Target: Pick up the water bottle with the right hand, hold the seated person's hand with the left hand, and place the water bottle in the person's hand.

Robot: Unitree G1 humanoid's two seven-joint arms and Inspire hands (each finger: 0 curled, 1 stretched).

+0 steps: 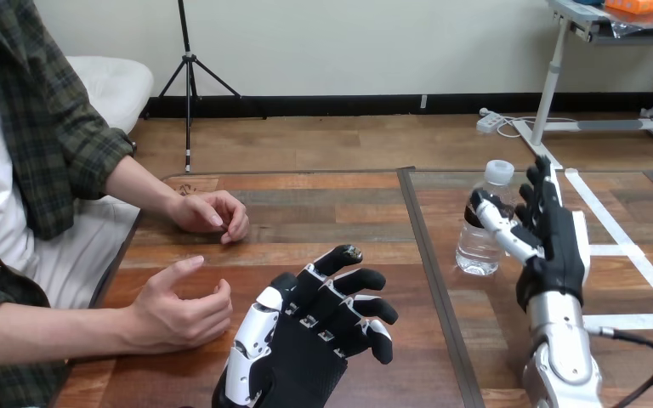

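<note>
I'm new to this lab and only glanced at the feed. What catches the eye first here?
At the right, the robot's right hand stands against the upright water bottle, its thumb across the bottle's front. At bottom centre the left hand, fingers spread, lies close beside the person's hand at the lower left without holding it.

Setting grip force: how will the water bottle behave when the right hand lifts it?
The water bottle looks like thin clear plastic, so it may dent under a hard squeeze. Tall, narrow and upright on the table, it could tip if the right hand nudges it high.
</note>
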